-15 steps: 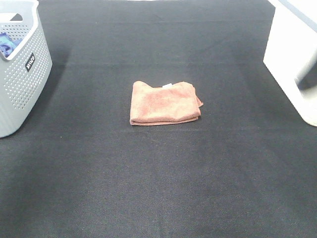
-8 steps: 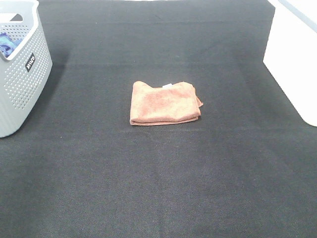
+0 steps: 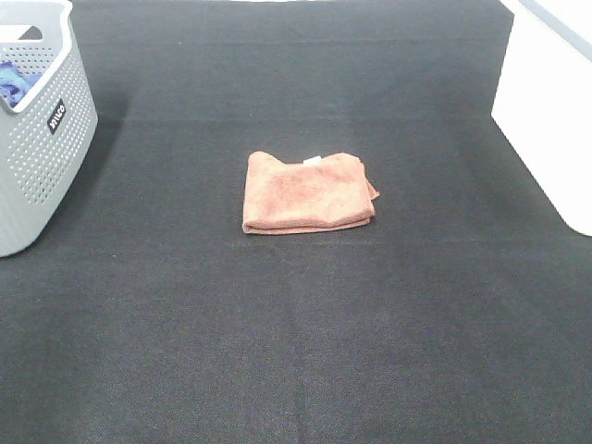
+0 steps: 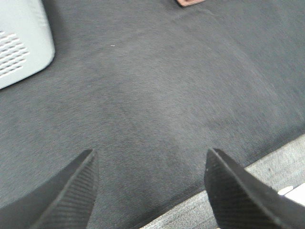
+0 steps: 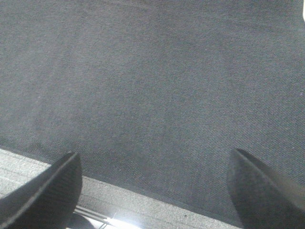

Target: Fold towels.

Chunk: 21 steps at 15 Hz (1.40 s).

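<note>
A terracotta towel [image 3: 308,192] lies folded into a small rectangle in the middle of the black mat, a small white tag at its far edge. Neither arm shows in the exterior high view. In the left wrist view my left gripper [image 4: 150,162] hangs open over bare mat near the mat's front edge, far from the towel; only a corner of the towel [image 4: 190,2] peeks in at the frame's border. My right gripper [image 5: 155,164] is open too, wide apart over bare mat by the mat's edge, with nothing between its fingers.
A grey perforated basket [image 3: 42,139] stands at the left with a blue cloth item [image 3: 11,81] inside; its corner [image 4: 21,43] shows in the left wrist view. A white box [image 3: 550,111] stands at the right.
The towel has not moved. At the right, the dark shape beside the white box a second ago is gone from view.
</note>
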Each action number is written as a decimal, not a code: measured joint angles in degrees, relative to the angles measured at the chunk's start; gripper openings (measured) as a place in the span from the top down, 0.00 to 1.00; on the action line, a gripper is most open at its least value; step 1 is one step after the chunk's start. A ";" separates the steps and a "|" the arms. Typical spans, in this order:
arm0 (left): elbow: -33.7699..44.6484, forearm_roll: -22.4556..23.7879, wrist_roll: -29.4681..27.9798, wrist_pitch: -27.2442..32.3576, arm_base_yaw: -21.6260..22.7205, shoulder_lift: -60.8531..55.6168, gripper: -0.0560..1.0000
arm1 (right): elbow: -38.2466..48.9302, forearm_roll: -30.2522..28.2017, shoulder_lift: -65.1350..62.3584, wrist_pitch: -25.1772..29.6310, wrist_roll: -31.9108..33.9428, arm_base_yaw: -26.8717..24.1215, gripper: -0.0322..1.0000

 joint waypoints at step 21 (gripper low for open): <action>0.00 0.06 0.63 -0.29 14.95 -10.71 0.36 | 0.00 0.46 -9.00 -0.52 0.00 -8.14 0.21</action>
